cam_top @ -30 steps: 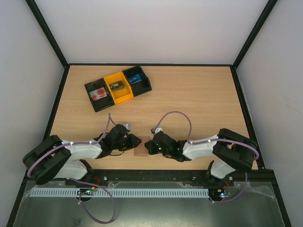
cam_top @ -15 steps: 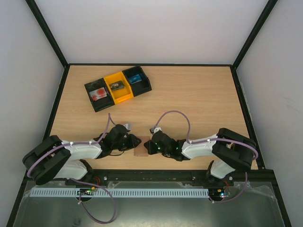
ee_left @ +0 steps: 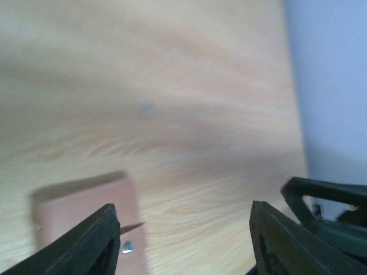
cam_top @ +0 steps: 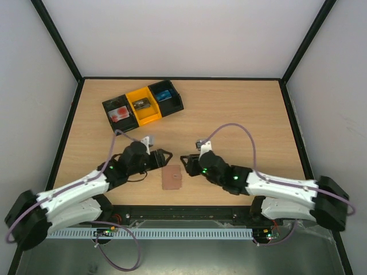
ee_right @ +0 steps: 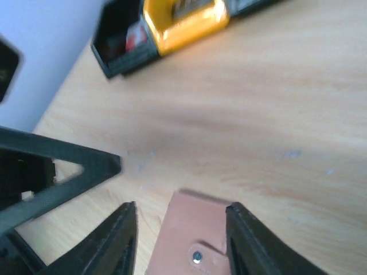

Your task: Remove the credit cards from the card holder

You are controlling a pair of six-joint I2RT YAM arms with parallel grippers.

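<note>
Left fingers [ee_left: 94, 246] wide apart and empty, right fingers [ee_right: 245, 246] parted and empty, card holder [cam_top: 171, 177] lying untouched nearby

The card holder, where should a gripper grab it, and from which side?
Probably across its two long edges, coming straight down from above. The card holder lies flat and closed on the table, so a sideways approach finds almost nothing to pinch. The left gripper and right gripper flank its far end, jaws open.
</note>
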